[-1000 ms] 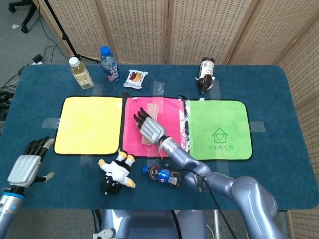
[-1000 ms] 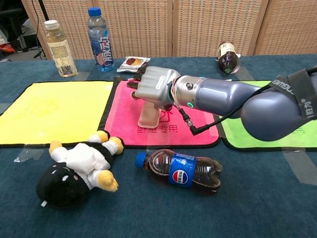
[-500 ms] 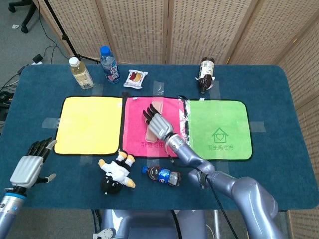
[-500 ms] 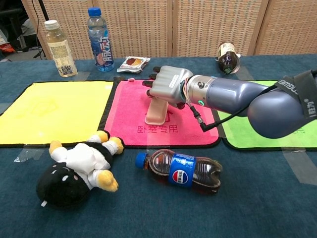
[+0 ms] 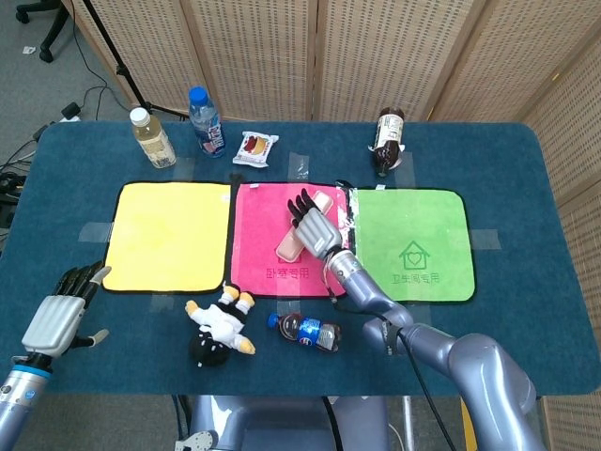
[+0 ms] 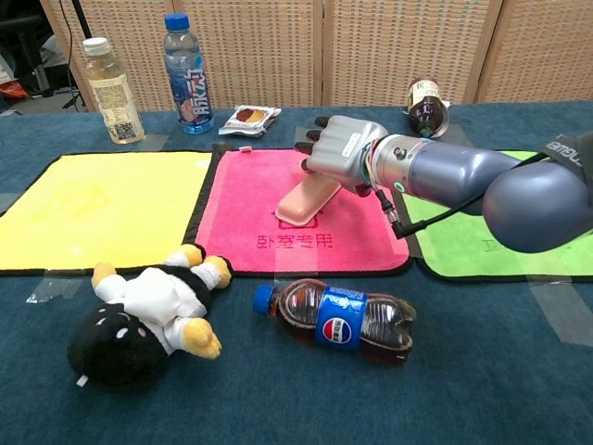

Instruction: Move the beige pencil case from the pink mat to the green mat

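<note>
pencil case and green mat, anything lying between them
Only the pink mat and the taped seam where it meets the green mat; no loose object. The head view shows this best, the right hand resting on the pencil case.

The head view looks steeply down from above the robot onto the whole table (image 5: 84, 150), screens behind. The chest view sits low and near, facing across the table toward those screens. Both share the pink mat (image 5: 258, 240), cola bottle (image 6: 338, 320) and plush (image 6: 144, 315); the left hand (image 5: 58, 315) seems outside the chest view
</note>
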You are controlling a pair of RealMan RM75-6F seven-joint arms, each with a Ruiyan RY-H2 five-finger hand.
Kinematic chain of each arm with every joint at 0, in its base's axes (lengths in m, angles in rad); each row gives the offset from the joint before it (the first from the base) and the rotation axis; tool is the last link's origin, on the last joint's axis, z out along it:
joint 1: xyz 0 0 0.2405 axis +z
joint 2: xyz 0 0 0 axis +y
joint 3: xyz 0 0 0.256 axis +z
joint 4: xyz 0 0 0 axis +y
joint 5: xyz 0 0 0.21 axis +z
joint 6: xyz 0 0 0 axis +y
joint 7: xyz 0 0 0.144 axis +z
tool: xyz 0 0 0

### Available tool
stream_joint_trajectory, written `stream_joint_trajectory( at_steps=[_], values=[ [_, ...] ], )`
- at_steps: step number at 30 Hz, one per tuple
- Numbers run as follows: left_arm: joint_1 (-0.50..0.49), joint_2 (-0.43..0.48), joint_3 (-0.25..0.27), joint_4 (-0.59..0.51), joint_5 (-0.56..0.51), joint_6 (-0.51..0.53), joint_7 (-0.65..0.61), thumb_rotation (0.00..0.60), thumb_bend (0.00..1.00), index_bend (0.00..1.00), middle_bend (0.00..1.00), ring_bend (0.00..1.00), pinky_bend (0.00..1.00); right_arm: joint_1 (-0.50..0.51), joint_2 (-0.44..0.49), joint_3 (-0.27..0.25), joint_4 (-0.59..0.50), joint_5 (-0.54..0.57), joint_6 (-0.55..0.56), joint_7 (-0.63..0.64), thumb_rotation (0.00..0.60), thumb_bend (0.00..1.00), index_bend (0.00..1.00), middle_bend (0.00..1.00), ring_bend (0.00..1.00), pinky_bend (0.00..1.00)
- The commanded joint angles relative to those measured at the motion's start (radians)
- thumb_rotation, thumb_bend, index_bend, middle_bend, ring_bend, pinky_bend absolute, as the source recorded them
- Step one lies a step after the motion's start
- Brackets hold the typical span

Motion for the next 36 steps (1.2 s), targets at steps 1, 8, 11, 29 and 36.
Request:
stream_joint_trajectory(
  at_steps=[1, 8, 11, 29, 36],
  values=[
    [0.000, 0.000, 0.000, 0.000, -0.001, 0.000, -0.001, 0.600, 0.16, 0.00, 0.00, 0.00, 0.00, -0.007, 0.009, -0.002, -0.014, 0.013, 0.007, -0.013, 0.600, 0.61, 0.16, 0.00, 0.00, 0.00],
    [-0.001, 0.002, -0.006, 0.003, -0.010, -0.001, -0.007, 0.600, 0.16, 0.00, 0.00, 0.00, 0.00, -0.031, 0.043, -0.014, -0.071, 0.043, 0.035, -0.046, 0.600, 0.61, 0.16, 0.00, 0.00, 0.00],
    [-0.003, 0.001, -0.007, 0.003, -0.012, -0.003, -0.007, 0.600, 0.16, 0.00, 0.00, 0.00, 0.00, -0.043, 0.061, -0.021, -0.105, 0.055, 0.050, -0.058, 0.600, 0.60, 0.16, 0.00, 0.00, 0.00],
    [0.000, -0.001, 0.008, -0.014, 0.024, 0.019, 0.009, 0.600, 0.16, 0.00, 0.00, 0.00, 0.00, -0.131, 0.150, -0.089, -0.321, 0.110, 0.158, -0.109, 0.600, 0.60, 0.16, 0.00, 0.00, 0.00],
    [0.003, 0.000, 0.012, -0.020, 0.034, 0.029, 0.012, 0.600, 0.16, 0.00, 0.00, 0.00, 0.00, -0.147, 0.172, -0.103, -0.358, 0.118, 0.189, -0.121, 0.600, 0.60, 0.16, 0.00, 0.00, 0.00]
  ],
)
